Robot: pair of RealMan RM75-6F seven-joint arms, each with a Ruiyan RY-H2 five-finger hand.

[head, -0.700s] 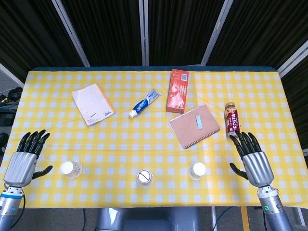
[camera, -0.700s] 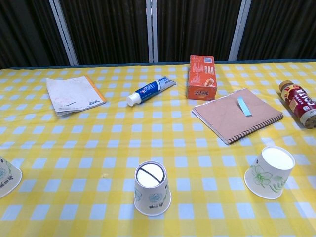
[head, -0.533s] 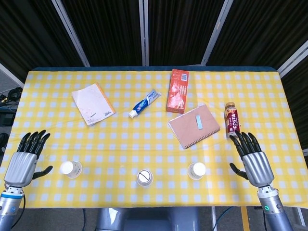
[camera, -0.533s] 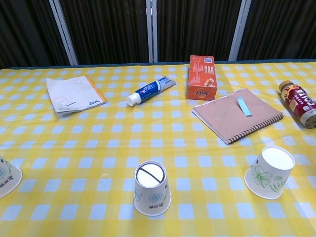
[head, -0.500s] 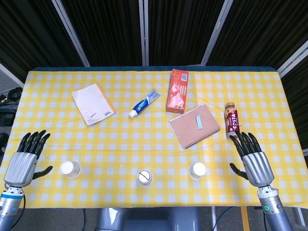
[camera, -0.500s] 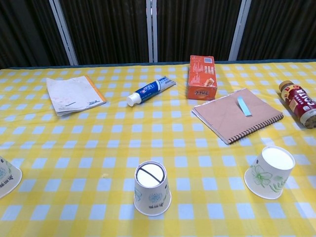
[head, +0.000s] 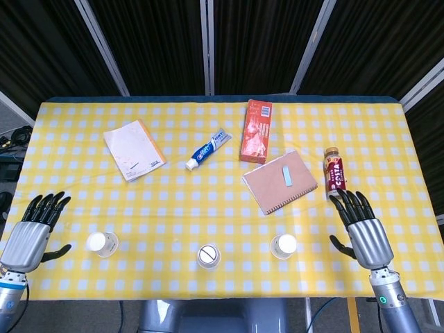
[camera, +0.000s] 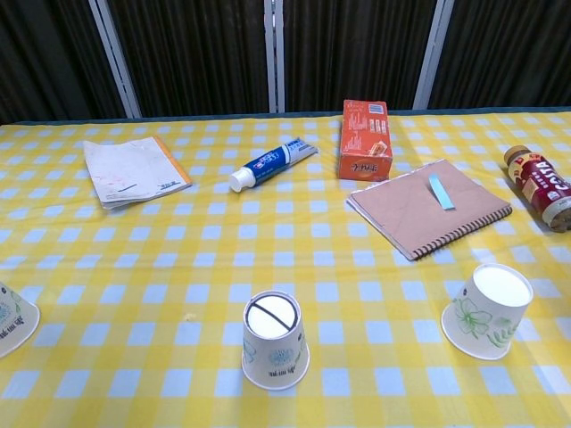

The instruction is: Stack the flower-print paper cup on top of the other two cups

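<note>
Flower-print paper cup [camera: 486, 311] sits upside down near the right front of the surface [head: 173, 201], apart from the middle cup [camera: 275, 341] and left cup [head: 102, 243]. Left robot hand [head: 28, 236] and right robot hand [head: 362, 230] rest spread, holding nothing. Some labels are readable.

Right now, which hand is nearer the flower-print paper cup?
Right. The right hand sits just beside the flower-print paper cup; the left hand is across the table, beyond both other cups.
</note>
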